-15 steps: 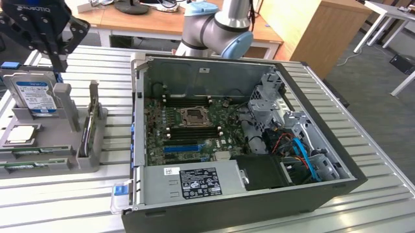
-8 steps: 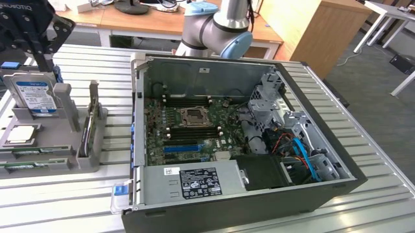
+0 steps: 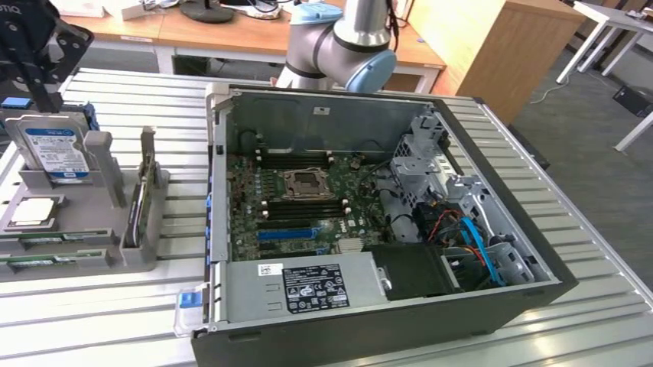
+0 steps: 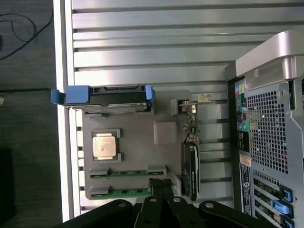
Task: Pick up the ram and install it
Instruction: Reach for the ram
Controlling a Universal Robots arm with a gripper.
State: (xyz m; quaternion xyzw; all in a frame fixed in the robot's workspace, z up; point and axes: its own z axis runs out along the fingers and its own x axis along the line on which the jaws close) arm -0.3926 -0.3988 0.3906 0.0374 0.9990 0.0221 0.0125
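Wrist view, stock as it stands.

Item 1: gripper (image 4: 161, 184). Its 2 dark fingers are pressed together, with nothing between them.

Item 2: ram (image 4: 122, 192). A flat green stick lying in the outermost groove of the grey holder (image 4: 137, 137), on the slatted table (image 4: 152, 52) just beside the computer case (image 4: 270, 133). A second green stick (image 4: 127, 172) lies parallel in the next groove, and beyond that are a processor chip (image 4: 104, 145) and a hard drive (image 4: 107, 97).

Item 3: position. The fingertips overlap 1 end of the ram rather than its middle, and sit just beside the matching end of the second stick. The gripper appears to hover without contact, though its height above the holder cannot be judged from this angle.

Item 4: destination. In the exterior view, the black memory slots (image 3: 303, 202) lie empty on the motherboard (image 3: 337, 222), inside the open case and well apart from the holder.

Item 5: handling judgement. A clean pick likely calls for jaws spread wide enough to straddle the thin board, centred along its length, squared to the long edges and kept off the neighbouring stick. The closing pressure belongs on the board faces, not the chips.
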